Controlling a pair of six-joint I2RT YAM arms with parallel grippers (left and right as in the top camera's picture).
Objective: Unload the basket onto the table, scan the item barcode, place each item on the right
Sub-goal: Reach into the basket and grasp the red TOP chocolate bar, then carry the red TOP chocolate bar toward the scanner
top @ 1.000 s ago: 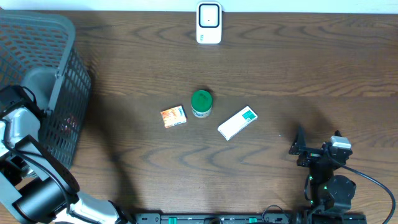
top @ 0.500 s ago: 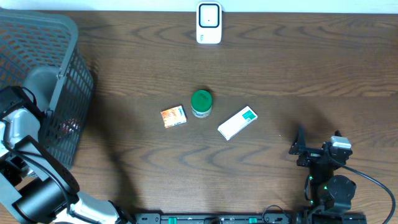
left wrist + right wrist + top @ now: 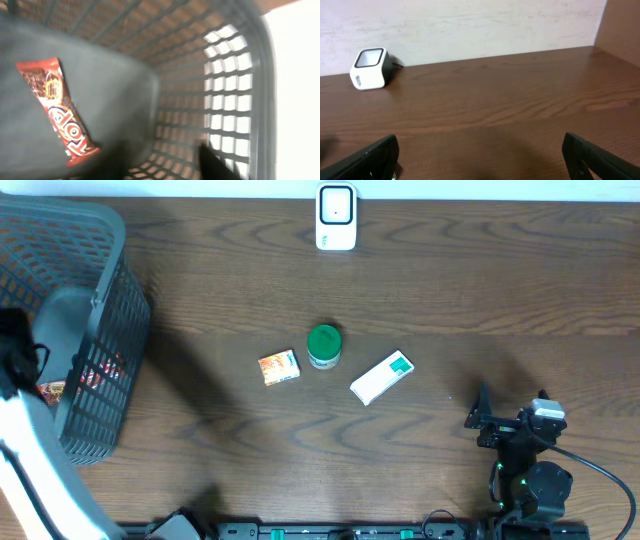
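Overhead: my left claw was over the grey basket at left, right claw low right, scanner at the table's far edge, orange box, green-lidded jar and white box mid-table. Left wrist: the red snack bar lay flat on the basket floor, untouched; both fingertips were in frame, blurred, with that claw partly open. Right wrist: right claw was spread wide, holding nothing, scanner far left.
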